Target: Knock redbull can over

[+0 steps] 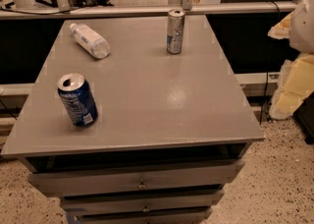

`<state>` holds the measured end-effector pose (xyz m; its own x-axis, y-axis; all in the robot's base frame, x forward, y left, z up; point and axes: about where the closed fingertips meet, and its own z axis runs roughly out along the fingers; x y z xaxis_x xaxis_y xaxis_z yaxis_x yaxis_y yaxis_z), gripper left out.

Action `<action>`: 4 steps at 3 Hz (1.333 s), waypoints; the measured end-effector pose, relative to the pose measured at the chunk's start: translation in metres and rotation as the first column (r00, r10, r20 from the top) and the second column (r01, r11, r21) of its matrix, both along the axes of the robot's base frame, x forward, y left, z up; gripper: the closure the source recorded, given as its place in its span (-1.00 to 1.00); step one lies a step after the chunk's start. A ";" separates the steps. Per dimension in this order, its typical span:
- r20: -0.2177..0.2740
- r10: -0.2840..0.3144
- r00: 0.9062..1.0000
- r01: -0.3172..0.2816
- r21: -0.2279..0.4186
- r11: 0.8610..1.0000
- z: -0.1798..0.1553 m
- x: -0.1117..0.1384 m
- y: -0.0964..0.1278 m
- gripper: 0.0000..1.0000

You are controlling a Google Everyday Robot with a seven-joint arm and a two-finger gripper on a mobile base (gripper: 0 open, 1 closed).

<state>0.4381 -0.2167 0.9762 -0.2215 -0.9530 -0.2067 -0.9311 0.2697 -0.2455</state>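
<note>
Camera view: the redbull can [175, 31] stands upright near the table's [162, 100] far edge, not yet toppled. The gripper [293, 83] hangs beyond the right edge, well apart, likely before its approach; it is spread open.

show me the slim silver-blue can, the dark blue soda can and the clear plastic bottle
slim silver-blue metal can [175, 31], camera view, middle of its side
dark blue soda can [78, 101], camera view, middle of its side
clear plastic bottle [91, 41], camera view, middle of its body
</note>
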 end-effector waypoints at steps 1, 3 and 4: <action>0.003 0.000 1.000 0.000 0.002 1.000 0.000 0.000 0.000 -1.00; 0.106 0.015 0.994 -0.030 0.137 0.990 -0.044 0.082 0.007 -1.00; 0.184 -0.018 0.983 -0.023 0.215 0.976 -0.063 0.149 0.020 -1.00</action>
<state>0.5868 -0.1965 0.9127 -0.1579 -0.8819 -0.4442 -0.8762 0.3326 -0.3488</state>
